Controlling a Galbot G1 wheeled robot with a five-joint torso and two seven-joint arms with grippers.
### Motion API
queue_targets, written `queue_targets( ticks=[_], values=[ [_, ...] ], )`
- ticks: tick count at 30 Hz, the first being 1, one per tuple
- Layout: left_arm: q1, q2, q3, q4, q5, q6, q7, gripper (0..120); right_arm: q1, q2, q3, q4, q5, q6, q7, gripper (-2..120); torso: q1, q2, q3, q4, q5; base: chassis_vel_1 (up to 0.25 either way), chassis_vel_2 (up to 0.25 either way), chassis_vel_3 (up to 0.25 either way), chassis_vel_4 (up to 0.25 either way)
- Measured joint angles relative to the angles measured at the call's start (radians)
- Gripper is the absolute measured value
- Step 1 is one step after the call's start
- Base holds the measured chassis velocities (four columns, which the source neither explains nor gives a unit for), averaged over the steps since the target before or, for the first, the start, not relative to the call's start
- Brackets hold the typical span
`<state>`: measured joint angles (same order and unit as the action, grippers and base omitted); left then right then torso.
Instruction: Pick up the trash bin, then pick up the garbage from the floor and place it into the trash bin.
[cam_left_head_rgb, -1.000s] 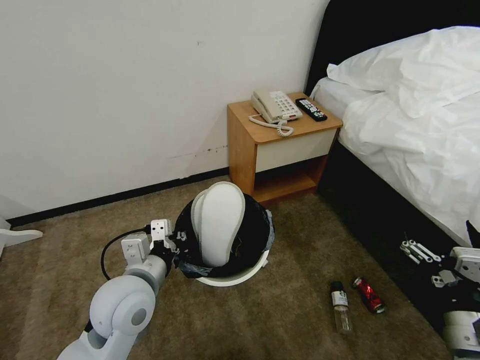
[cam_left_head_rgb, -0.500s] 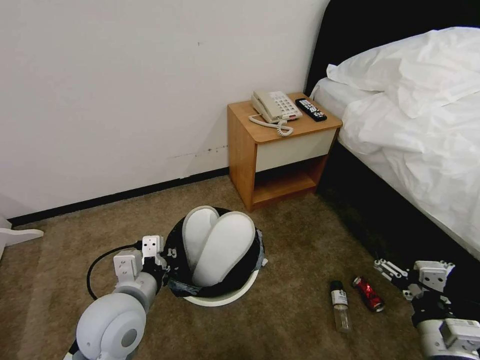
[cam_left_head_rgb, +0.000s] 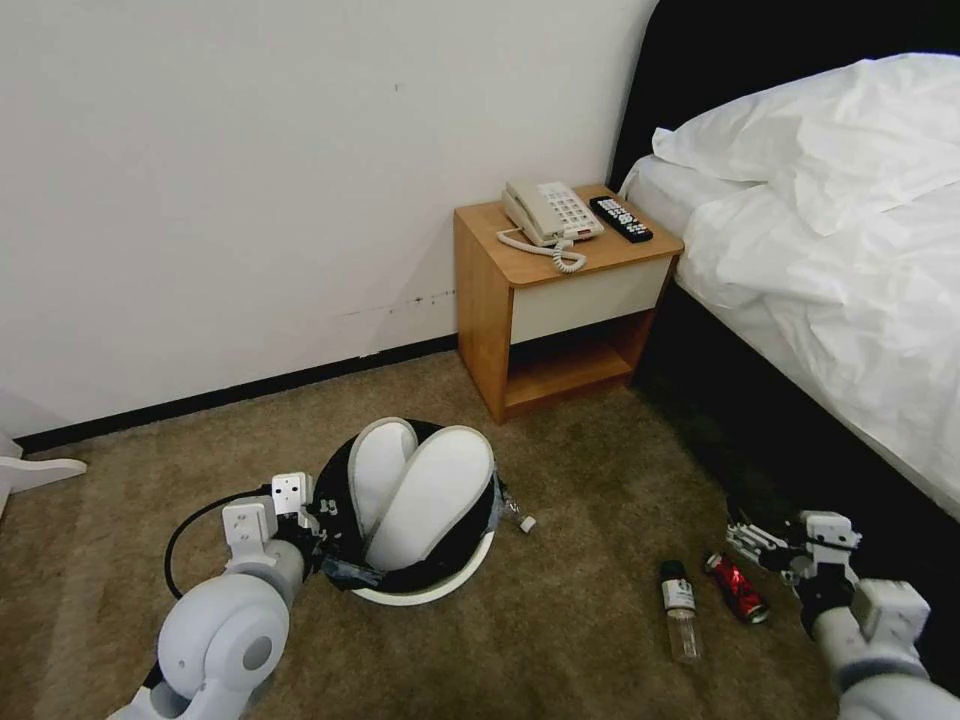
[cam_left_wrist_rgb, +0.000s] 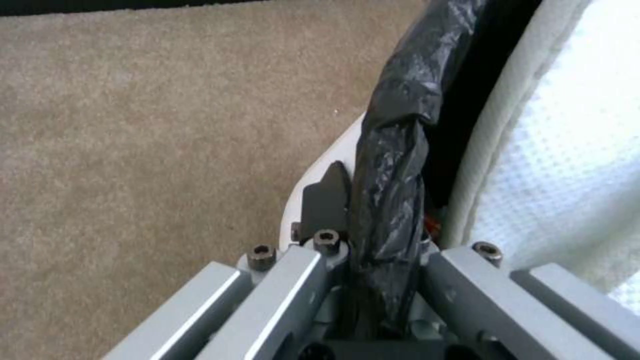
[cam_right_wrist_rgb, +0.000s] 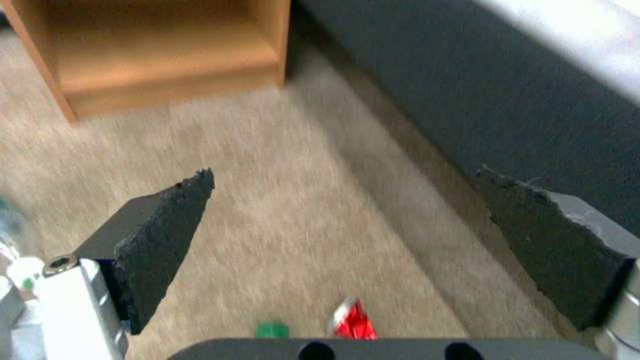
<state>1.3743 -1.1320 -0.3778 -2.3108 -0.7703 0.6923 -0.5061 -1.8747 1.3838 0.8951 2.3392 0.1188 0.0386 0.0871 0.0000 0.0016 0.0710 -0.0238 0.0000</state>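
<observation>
left gripper (cam_left_head_rgb: 322, 520) stays clamped on the trash bin (cam_left_head_rgb: 425, 590) rim, bin on the floor (cam_left_head_rgb: 590, 640); right gripper (cam_left_head_rgb: 748, 540), jaws wide and empty, has dropped beside the red can (cam_left_head_rgb: 737, 588), suggesting pickup.

A small round white plastic trash bin (cam_left_head_rgb: 455, 582) lined with a glossy black garbage bag (cam_left_wrist_rgb: 393, 165) holds two white waffle-textured slippers (cam_left_head_rgb: 425, 495) on flat beige-brown carpet floor (cam_left_head_rgb: 600, 480), near a crumpled red-and-silver can (cam_left_head_rgb: 738, 588).
</observation>
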Motion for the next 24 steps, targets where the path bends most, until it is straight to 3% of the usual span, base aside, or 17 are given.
queue_targets(
  ticks=[5,15,22,24],
  values=[
    [0.050,0.007,-0.022,-0.006,0.015,0.006,-0.010,1,-0.001,-0.032,-0.040,-0.033,0.019,-0.022,0.013,100,0.000,0.000,0.000,0.0003,0.0000,0.000,0.000,0.000,0.000],
    [0.038,0.031,-0.026,0.025,-0.020,0.016,-0.059,1,0.000,-0.115,-0.085,-0.068,0.120,-0.146,0.093,100,0.000,0.000,0.000,-0.0001,0.0000,0.000,0.000,0.000,0.000],
    [0.032,0.029,-0.033,0.048,-0.031,0.013,-0.079,1,0.030,-0.217,-0.115,-0.086,0.254,-0.226,0.162,100,0.000,0.000,0.000,0.0003,0.0002,0.000,0.000,0.000,0.000],
    [0.025,0.026,-0.037,0.062,-0.036,0.010,-0.087,1,0.047,-0.290,-0.133,-0.095,0.334,-0.275,0.201,100,0.000,0.000,0.000,0.0001,0.0003,0.000,0.000,0.000,0.000]
  ],
)
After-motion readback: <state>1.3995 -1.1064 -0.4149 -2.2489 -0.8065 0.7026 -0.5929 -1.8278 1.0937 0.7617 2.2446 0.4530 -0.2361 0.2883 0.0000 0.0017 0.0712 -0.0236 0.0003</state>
